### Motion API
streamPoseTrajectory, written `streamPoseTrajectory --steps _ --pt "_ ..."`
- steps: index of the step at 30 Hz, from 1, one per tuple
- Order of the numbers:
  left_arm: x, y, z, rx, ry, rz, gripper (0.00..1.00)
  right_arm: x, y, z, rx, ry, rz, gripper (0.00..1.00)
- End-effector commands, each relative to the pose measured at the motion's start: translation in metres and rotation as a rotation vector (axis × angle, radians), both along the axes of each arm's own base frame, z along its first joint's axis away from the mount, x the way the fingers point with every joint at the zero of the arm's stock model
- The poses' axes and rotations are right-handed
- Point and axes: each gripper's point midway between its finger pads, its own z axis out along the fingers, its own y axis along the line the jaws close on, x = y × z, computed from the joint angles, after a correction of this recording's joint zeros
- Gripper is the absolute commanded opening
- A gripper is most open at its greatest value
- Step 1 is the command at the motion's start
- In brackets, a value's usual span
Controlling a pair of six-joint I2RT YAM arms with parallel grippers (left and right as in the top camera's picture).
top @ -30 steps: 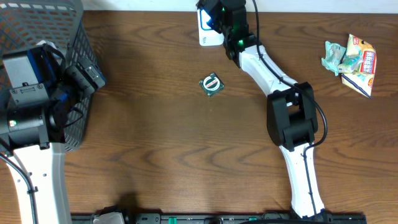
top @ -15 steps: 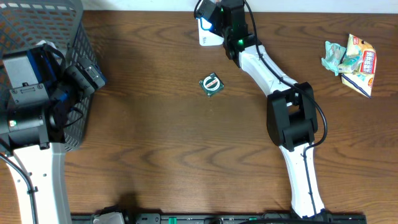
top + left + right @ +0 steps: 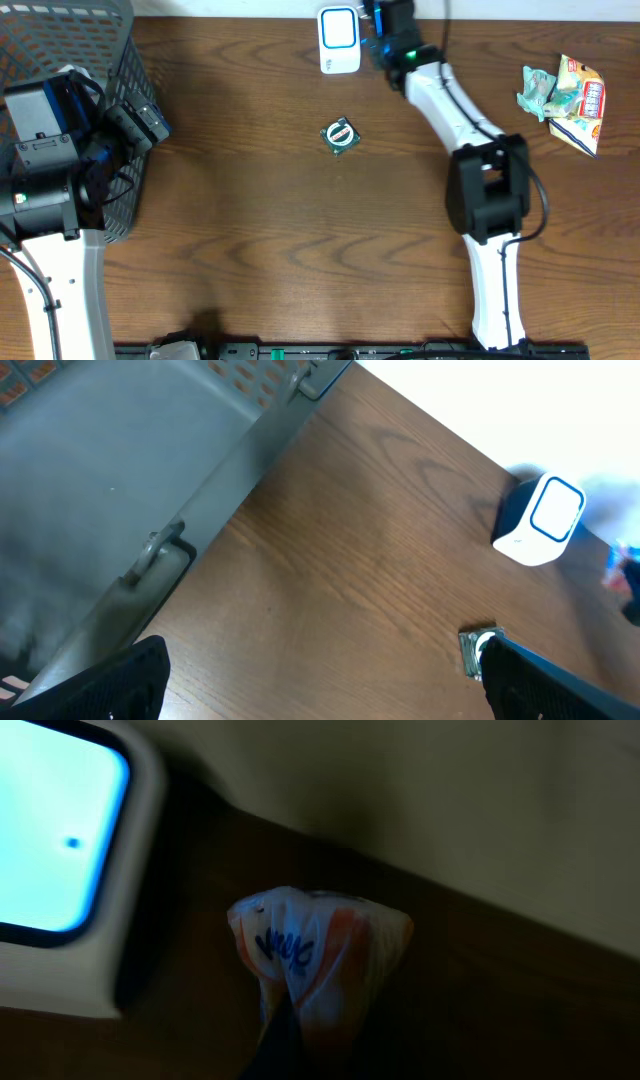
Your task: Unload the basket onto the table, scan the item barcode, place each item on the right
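Note:
The scanner (image 3: 339, 41), a white box with a lit blue face, stands at the table's far edge; it fills the left of the right wrist view (image 3: 60, 870). Just to its right my right gripper (image 3: 386, 24) is shut on a small white-and-orange packet (image 3: 320, 952) with blue lettering, its crumpled end sticking out beyond the dark fingers. From overhead the arm hides the packet. No barcode shows on it. My left gripper (image 3: 140, 124) stands open by the basket, nothing between its fingers (image 3: 100, 685).
A grey mesh basket (image 3: 60, 40) fills the far left corner, its wall (image 3: 120, 480) close to my left gripper. A small green-and-white packet (image 3: 341, 135) lies mid-table, below the scanner. More snack packets (image 3: 565, 93) lie at the far right.
My right gripper has swung to the right with the packet, from in front of the scanner to beside it, uncovering the scanner's face. The left arm has not moved.

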Motion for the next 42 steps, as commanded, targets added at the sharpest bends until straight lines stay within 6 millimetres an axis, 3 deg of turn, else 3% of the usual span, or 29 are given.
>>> streamPoseTrajectory --steps 1,12,22,23,25,26,27,28,29,31,35,38,39,42 --pt "-0.001 0.003 0.0 0.015 0.004 0.002 0.98 -0.001 -0.067 0.026 0.089 -0.006 -0.224 0.01" --pt "-0.001 0.003 0.0 0.016 0.004 0.002 0.98 -0.027 -0.224 0.003 0.058 0.121 -0.473 0.01" --pt "-0.001 0.003 0.0 0.015 0.004 0.002 0.98 -0.065 -0.317 -0.014 0.065 0.21 -0.642 0.01" --pt "-0.001 0.003 0.0 0.015 0.004 0.002 0.98 -0.069 -0.323 -0.015 0.067 0.218 -0.656 0.05" --pt "-0.001 0.003 0.0 0.015 0.004 0.002 0.97 -0.074 -0.33 -0.017 0.071 0.231 -0.668 0.22" --pt "-0.001 0.003 0.0 0.015 0.004 0.002 0.98 -0.076 -0.333 -0.018 0.074 0.238 -0.671 0.38" --pt "-0.001 0.003 0.0 0.015 0.004 0.002 0.98 -0.078 -0.332 -0.02 0.09 0.249 -0.664 0.61" --pt "-0.001 0.003 0.0 0.015 0.004 0.002 0.98 -0.079 -0.331 -0.022 0.098 0.257 -0.658 0.76" --pt "-0.001 0.003 0.0 0.015 0.004 0.002 0.97 -0.08 -0.328 -0.024 0.107 0.27 -0.65 0.81" --pt "-0.001 0.003 0.0 0.015 0.004 0.002 0.98 -0.084 -0.324 -0.024 0.108 0.291 -0.645 0.82" --pt "-0.001 0.003 0.0 0.015 0.005 0.002 0.98 -0.089 -0.31 -0.009 0.157 0.28 -0.685 0.96" --pt "-0.001 0.003 0.0 0.015 0.004 0.002 0.98 -0.089 -0.291 0.022 0.202 0.238 -0.67 0.99" --pt "-0.001 0.003 0.0 0.015 0.004 0.002 0.98 -0.088 -0.274 0.046 0.228 0.207 -0.625 0.99" --pt "-0.001 0.003 0.0 0.015 0.004 0.002 0.98 -0.09 -0.229 0.086 0.326 0.18 -0.493 0.99"
